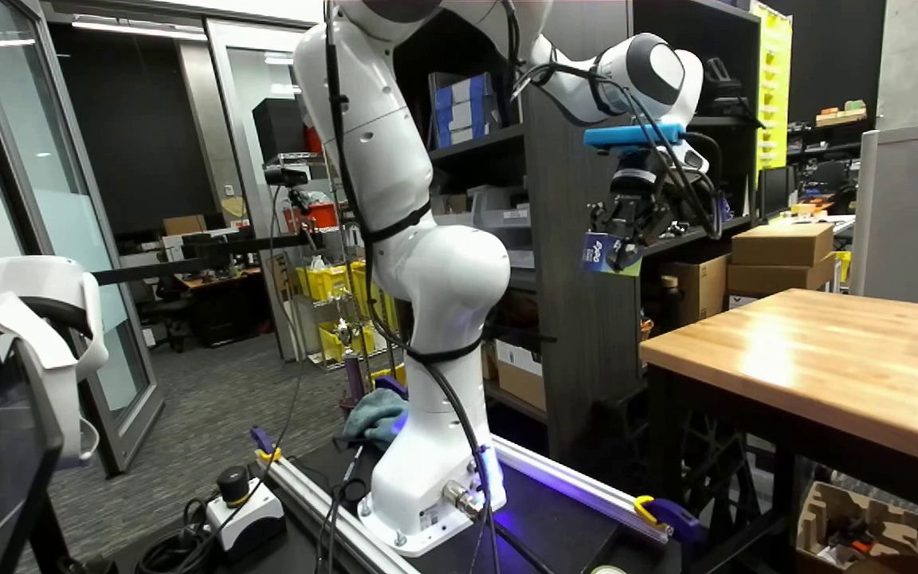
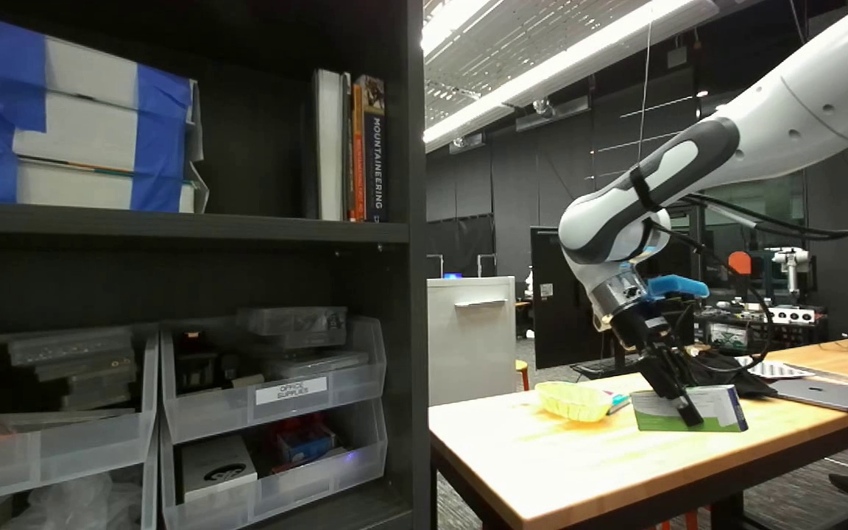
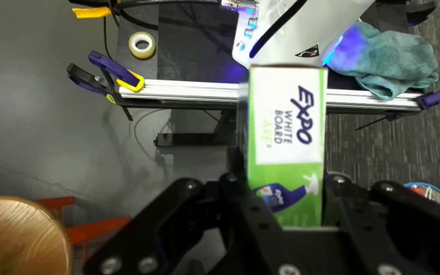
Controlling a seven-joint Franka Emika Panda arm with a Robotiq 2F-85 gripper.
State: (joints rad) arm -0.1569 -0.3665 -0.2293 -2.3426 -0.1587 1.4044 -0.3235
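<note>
Clasping the Expo box (image 2: pixel 718 407), the gripper (image 2: pixel 689 411) hides part of the box's long side in an exterior view.

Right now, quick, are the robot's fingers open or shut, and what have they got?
Fingers: closed, holding the Expo box.

The white, smooth, jointed arm (image 1: pixel 367 151) stands up from its white base (image 1: pixel 419 478) and reaches outward at the top. Black cables (image 1: pixel 334 96) are strapped along it. In an exterior view, the long white forearm (image 2: pixel 799 118) slopes down to the rounded white wrist (image 2: pixel 602 272), which carries a bright blue block (image 2: pixel 678 285). Below it, the black two-finger gripper (image 3: pixel 285 172) points downward with some tilt. Its dark fingers (image 2: pixel 689 412) are closed in a grip, with a space between them.
</note>
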